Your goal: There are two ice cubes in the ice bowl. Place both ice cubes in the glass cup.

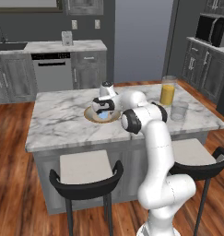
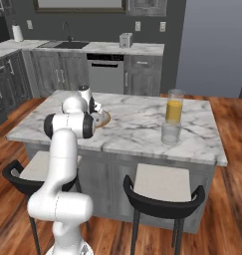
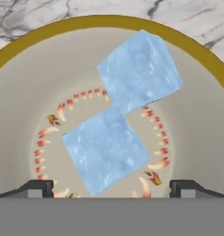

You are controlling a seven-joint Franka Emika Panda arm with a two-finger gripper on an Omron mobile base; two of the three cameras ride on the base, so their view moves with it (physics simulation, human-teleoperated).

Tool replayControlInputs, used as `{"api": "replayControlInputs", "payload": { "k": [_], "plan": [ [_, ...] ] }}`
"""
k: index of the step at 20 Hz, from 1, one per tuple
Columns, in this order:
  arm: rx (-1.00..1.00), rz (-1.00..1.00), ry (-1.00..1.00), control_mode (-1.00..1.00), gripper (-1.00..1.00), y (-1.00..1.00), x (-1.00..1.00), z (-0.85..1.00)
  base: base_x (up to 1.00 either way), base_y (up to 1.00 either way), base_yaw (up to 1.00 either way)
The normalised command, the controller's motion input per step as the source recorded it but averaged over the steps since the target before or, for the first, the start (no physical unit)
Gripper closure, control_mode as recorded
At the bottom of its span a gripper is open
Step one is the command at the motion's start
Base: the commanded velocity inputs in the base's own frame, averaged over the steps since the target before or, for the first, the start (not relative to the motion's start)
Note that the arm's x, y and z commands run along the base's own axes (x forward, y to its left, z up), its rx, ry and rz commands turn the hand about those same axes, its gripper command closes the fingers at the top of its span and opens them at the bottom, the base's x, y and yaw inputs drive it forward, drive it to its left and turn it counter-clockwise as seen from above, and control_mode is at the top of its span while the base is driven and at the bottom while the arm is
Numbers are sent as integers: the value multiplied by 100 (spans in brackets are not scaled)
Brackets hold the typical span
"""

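Two pale-blue ice cubes lie in the ice bowl (image 3: 21, 92), corner to corner: one (image 3: 105, 150) near the bowl's middle, the other (image 3: 140, 71) toward its golden-brown rim. My gripper (image 3: 111, 186) hangs open just above the nearer cube, its fingertips (image 3: 37, 188) spread to either side, touching nothing. From the left base view the hand (image 1: 103, 107) covers most of the ice bowl (image 1: 89, 115) on the marble island. The short clear glass cup (image 1: 179, 111) stands at the island's right, well away from the bowl; the right base view shows the glass cup (image 2: 171, 133) near the front edge.
A taller glass of orange liquid (image 1: 168, 91) stands just behind the glass cup. Two black-framed stools (image 1: 85, 177) are tucked under the island's near side. Bare marble (image 1: 58, 115) stretches left of the bowl and between the bowl and the cup.
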Motion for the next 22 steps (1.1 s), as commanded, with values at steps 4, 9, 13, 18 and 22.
{"api": "replayControlInputs", "payload": {
  "k": [4,9,13,18,22],
  "plan": [
    [0,0,0,-100,-100,0,5,-22,0,0,0],
    [0,0,0,-100,-100,0,3,-22,0,0,0],
    [0,0,0,-100,100,0,12,-14,0,0,0],
    [0,0,0,-100,100,0,4,-1,0,0,0],
    [0,0,0,-100,100,0,-23,0,0,0,0]
  ]
}}
